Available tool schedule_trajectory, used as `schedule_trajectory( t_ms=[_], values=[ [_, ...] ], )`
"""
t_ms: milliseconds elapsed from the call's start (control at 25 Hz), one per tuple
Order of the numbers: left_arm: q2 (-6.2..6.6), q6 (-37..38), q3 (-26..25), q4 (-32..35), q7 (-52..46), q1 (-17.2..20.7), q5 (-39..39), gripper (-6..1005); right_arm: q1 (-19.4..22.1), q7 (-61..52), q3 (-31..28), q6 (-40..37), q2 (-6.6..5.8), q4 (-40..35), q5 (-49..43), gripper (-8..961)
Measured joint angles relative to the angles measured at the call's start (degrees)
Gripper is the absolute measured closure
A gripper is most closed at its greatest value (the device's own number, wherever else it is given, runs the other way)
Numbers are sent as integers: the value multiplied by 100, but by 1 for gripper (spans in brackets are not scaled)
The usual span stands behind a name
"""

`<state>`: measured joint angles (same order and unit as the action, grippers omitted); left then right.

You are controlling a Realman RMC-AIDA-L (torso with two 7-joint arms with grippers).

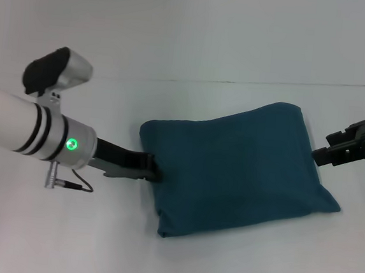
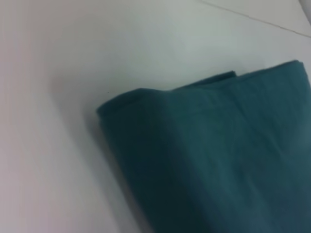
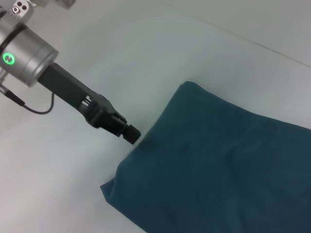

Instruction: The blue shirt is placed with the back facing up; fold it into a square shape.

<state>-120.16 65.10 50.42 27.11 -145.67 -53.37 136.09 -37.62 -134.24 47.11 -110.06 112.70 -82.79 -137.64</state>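
A large dark teal-blue cotton T-shirt [image 1: 237, 170], plain side up and already folded into a thick, roughly rectangular bundle, is lying near the middle of a plain white worktop [image 1: 197, 42], its layered edges showing at one corner in the left wrist view. The robot's left end effector [image 1: 153, 168] is reaching in low from the left, its black tip touching the bundle's left edge, where the cloth is dimpling; whether it is clenched on the fabric or released cannot be told. The right end effector [image 1: 318, 155] is hovering just beside the bundle's right edge, apparently apart from the cloth, and its fingers are partly open.
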Motion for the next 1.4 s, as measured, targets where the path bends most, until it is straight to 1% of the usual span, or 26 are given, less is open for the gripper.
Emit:
schedule_trajectory(
  t_ms=[120, 280, 440, 720, 840, 1040, 1280, 1400],
  values=[
    [56, 86, -72, 42, -147, 78, -24, 904, -6, -19, 5, 2, -8, 0, 0, 377],
    [49, 140, -90, 29, -261, 116, -86, 874, -54, -43, 34, 3, -10, 0, 0, 377],
    [32, 254, -96, 13, -257, 107, -386, 778, -79, -49, 65, 3, -6, 0, 1, 376],
    [12, -69, -34, -85, -263, 75, -343, 610, -81, -50, 97, -5, 5, 0, 1, 374],
    [12, -131, -10, -107, -264, 74, -308, 369, -63, -51, 97, -9, 8, 0, 1, 373],
    [25, -189, -8, -181, -266, 77, -267, 166, -54, -68, 97, -11, 17, 0, 1, 371],
    [13, -195, -5, -340, -237, 10, -261, 86, -76, -77, 96, -4, 30, 0, -14, 369],
    [12, -182, -5, -366, -229, -18, -289, 87, -85, -61, 96, 1, 63, 0, -107, 368]
  ],
)
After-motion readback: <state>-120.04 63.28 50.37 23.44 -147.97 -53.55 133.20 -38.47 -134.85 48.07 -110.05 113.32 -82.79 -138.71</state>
